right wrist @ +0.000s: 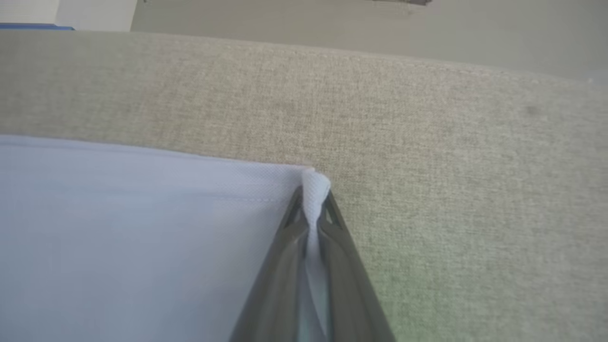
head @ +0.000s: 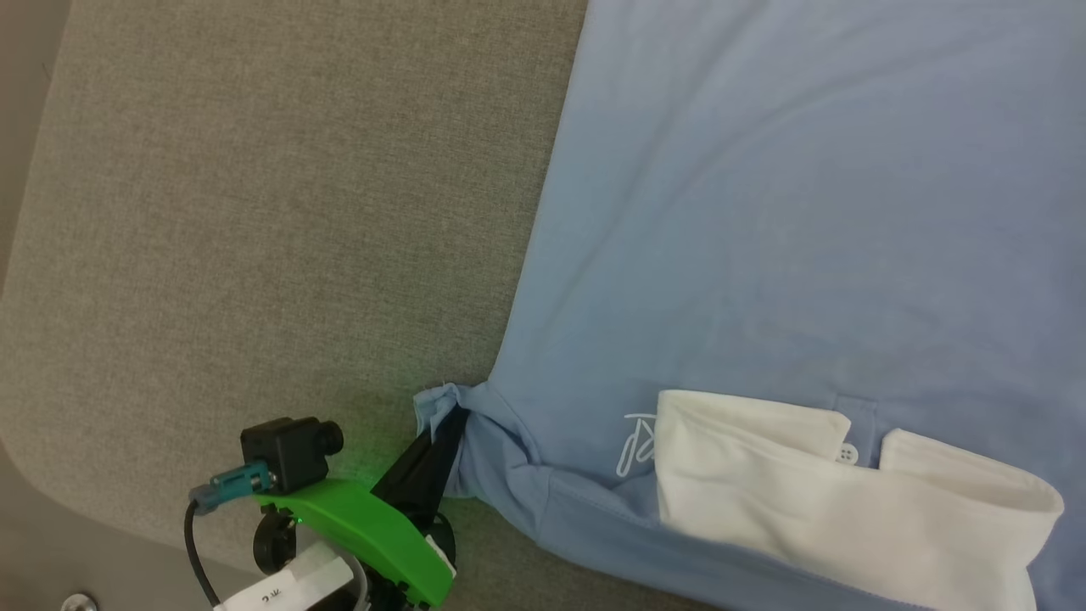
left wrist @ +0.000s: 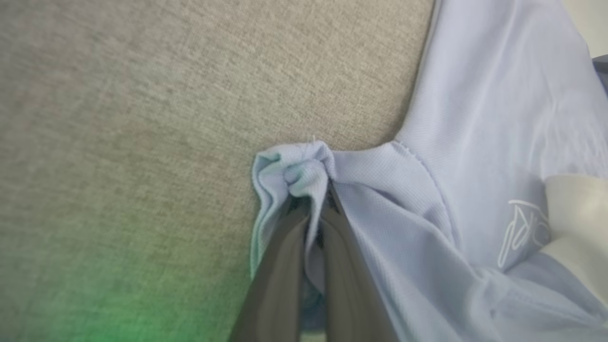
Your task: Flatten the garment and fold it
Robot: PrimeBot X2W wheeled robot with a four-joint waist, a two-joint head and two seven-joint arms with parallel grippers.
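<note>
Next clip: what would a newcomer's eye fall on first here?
The light blue garment spreads over the grey fabric surface, its white panel at the head view's lower right. The left gripper is shut on a bunched bit at the garment's lower-left edge; the right gripper is shut on a flat corner.

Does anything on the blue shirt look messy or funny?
Yes. The shirt mostly lies flat, but its sleeve is scrunched into a wad where the left gripper pinches it. The right gripper pinches a corner too, and that one is only slightly puckered.
</note>
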